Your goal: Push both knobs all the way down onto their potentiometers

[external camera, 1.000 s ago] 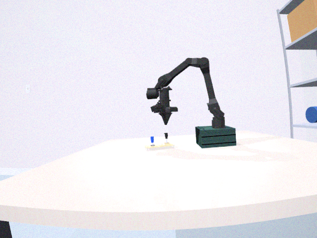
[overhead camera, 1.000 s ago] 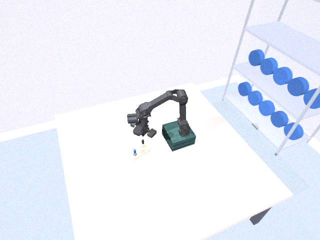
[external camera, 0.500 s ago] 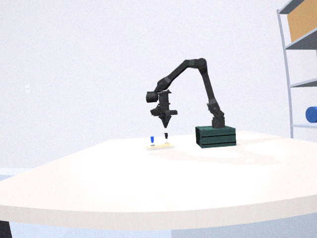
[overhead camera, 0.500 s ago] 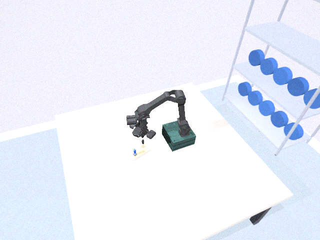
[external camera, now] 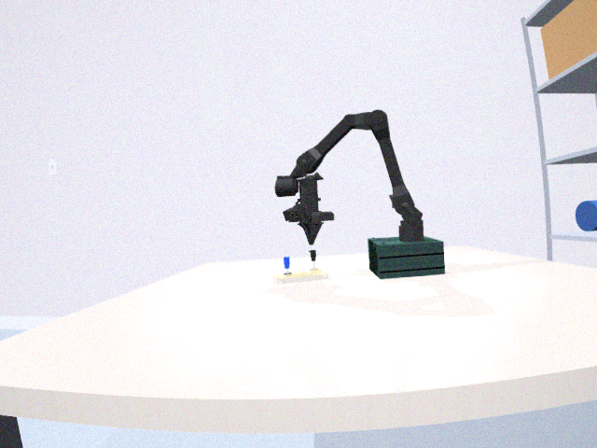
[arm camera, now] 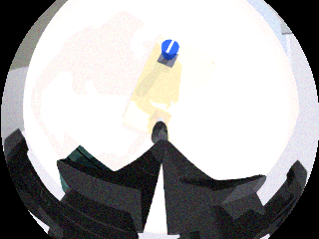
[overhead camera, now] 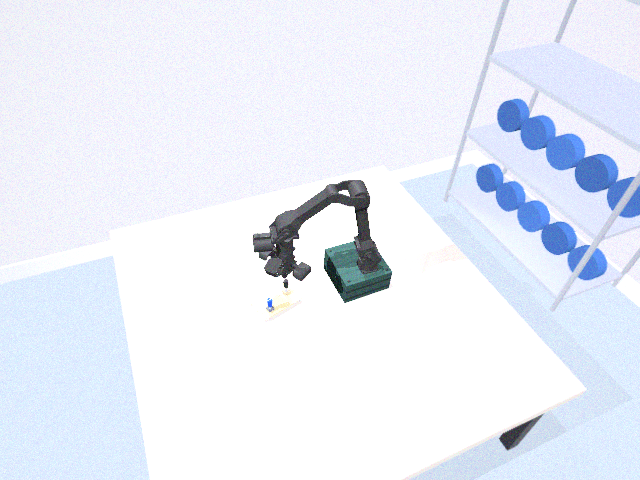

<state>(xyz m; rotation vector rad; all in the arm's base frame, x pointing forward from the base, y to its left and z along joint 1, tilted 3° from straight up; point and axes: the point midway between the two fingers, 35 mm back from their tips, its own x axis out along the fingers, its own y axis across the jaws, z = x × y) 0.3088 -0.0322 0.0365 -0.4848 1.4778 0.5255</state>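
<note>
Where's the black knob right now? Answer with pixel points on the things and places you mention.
In the exterior view, the black knob (overhead camera: 285, 283) (external camera: 312, 255) (arm camera: 159, 131) stands right of the blue knob (overhead camera: 269, 302) (external camera: 286, 262) (arm camera: 169, 49), just below the shut gripper's tips (external camera: 312, 243) (arm camera: 161, 144).
</note>
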